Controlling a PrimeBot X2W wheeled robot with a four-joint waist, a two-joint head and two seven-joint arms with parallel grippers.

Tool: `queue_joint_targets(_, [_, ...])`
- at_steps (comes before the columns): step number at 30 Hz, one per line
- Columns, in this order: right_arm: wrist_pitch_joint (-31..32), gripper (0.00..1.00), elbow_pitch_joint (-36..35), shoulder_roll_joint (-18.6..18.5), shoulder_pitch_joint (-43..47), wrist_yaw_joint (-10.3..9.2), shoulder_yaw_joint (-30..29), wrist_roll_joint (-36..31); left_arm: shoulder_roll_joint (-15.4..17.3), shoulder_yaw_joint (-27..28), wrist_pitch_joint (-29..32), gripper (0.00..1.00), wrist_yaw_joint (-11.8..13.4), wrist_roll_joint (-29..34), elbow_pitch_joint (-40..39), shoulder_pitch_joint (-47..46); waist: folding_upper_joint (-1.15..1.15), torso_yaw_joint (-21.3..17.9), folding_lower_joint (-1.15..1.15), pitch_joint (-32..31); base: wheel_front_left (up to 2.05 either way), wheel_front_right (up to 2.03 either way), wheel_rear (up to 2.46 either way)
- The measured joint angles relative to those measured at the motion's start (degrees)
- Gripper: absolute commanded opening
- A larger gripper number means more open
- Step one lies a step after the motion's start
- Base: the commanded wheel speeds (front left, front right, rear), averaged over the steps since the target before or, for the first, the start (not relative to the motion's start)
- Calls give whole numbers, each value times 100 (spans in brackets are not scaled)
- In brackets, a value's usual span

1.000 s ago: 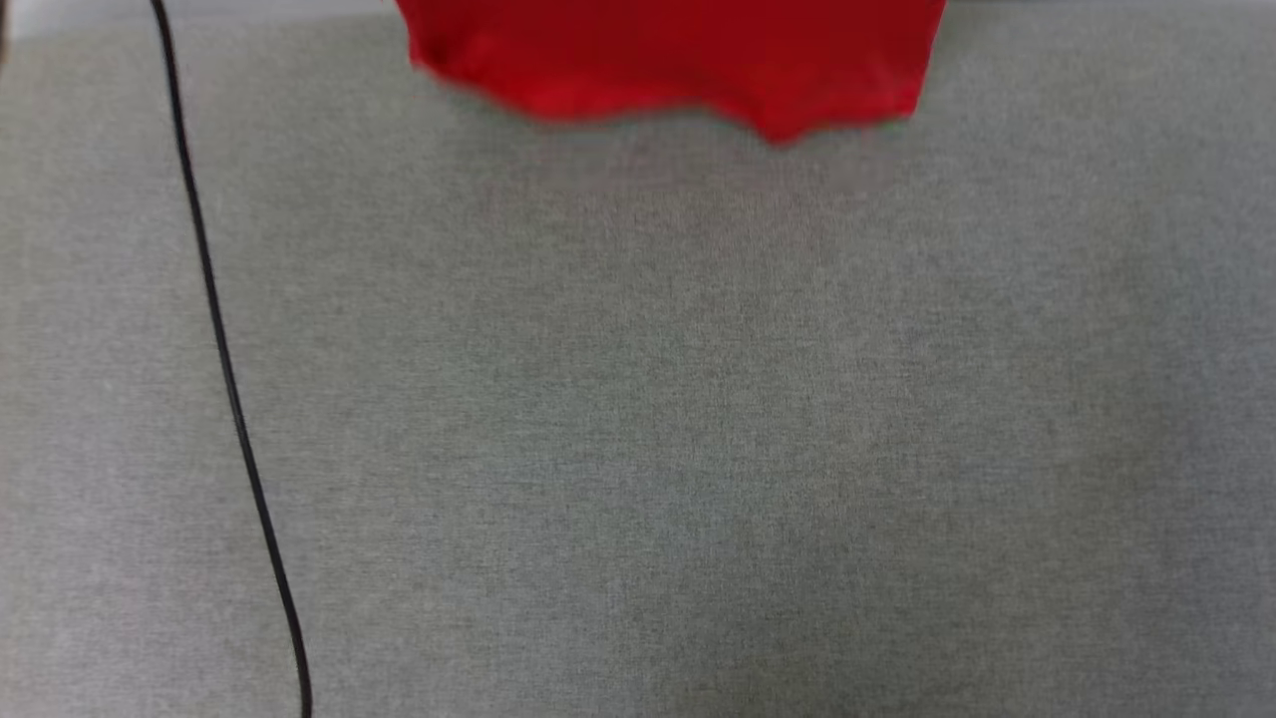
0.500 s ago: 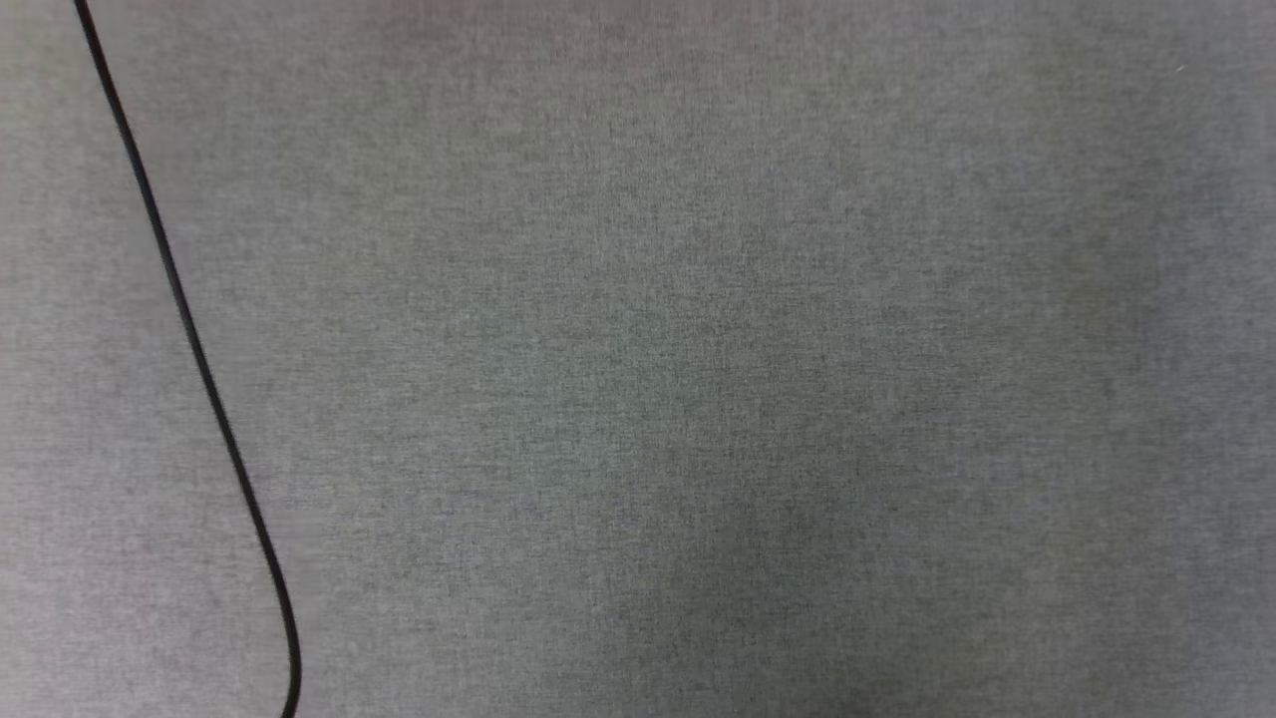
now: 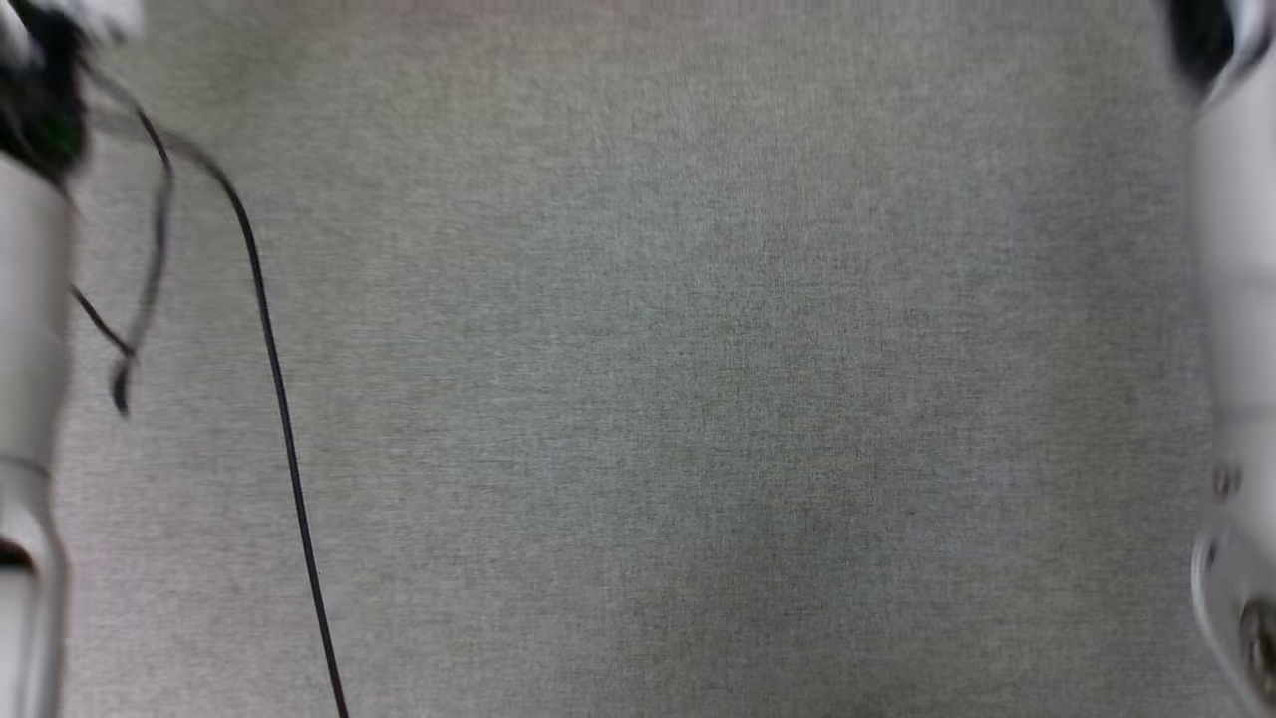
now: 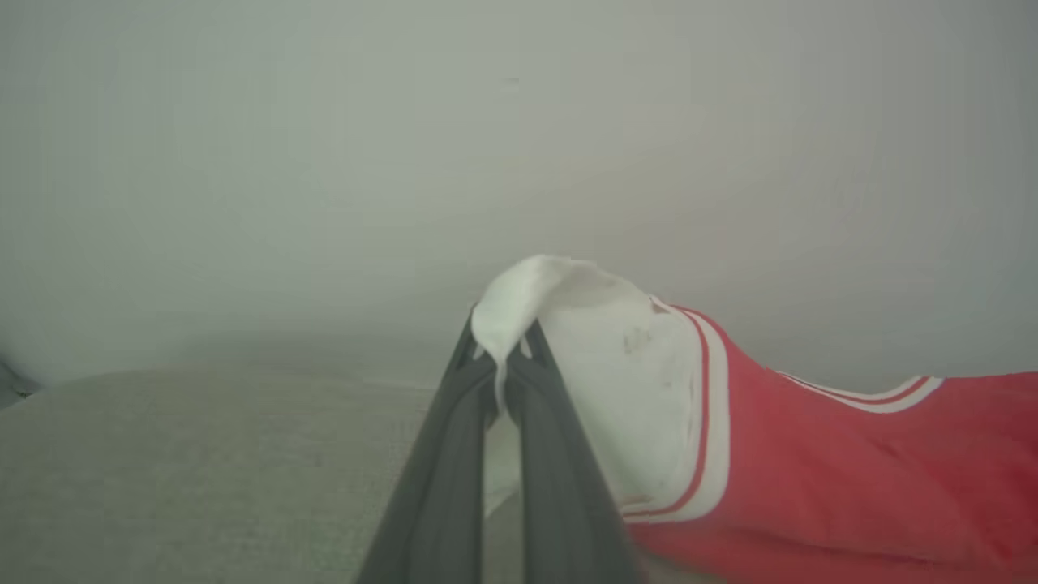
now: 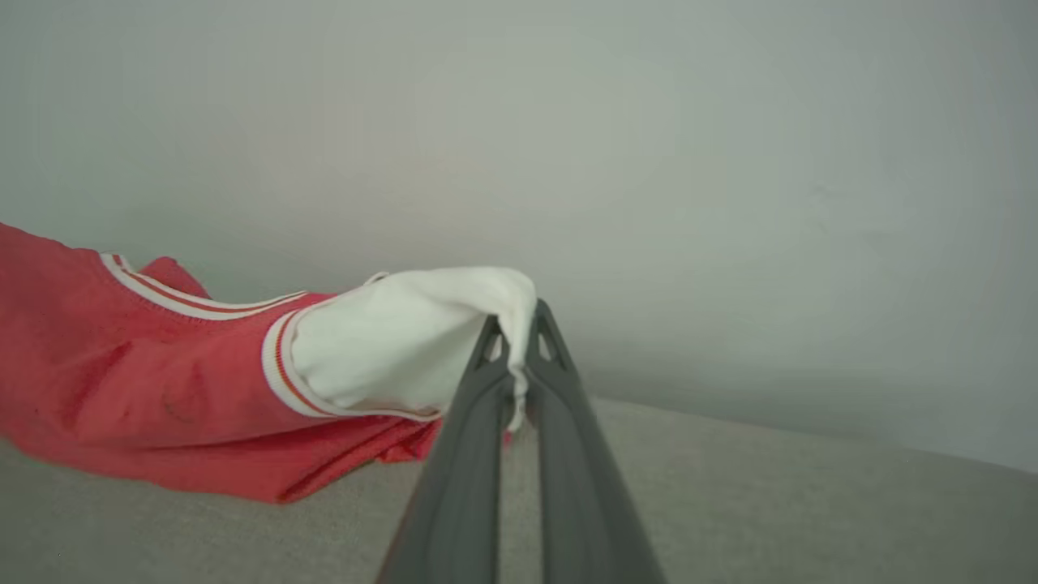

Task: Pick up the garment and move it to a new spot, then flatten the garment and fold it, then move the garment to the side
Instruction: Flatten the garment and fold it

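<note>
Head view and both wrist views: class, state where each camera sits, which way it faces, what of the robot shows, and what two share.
Head view: on the head, facing down at a grey cloth surface and black cable; left forearm and right forearm at the edges.
Left wrist view: on the left wrist, along the left gripper, shut on a white sleeve.
Right wrist view: on the right wrist, along the right gripper, shut on the other sleeve.
Shared: both wrist views show the red jersey T-shirt.
</note>
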Motion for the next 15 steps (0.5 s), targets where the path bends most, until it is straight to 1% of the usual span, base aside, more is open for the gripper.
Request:
queue_joint_targets(2, [-76,0,-31,-83,487,0,38,162,-45,178,-1,0,1,19,-310,469,0,28,-1,-121,0,0,0])
queue_joint_targets(4, [-182,0,-120,-181,992,0,93,344,-82,417,-10,0,64,88,-678,967,0,56,-1,-259,0,0,0])
queue_joint_targets(7, [-246,0,-272,-293,1827,0,118,623,-245,754,-11,0,183,266,-1187,2010,0,91,-1,-515,0,0,0])
queue_joint_targets(9, [-249,0,-399,-342,2380,0,136,768,-346,969,-11,0,212,331,-1483,2677,0,103,-1,-714,0,0,0])
queue_joint_targets(15, [-116,0,-1120,-439,3997,0,-44,1103,-613,1274,-12,0,255,628,-2075,4309,0,135,-2,-1390,0,0,0])
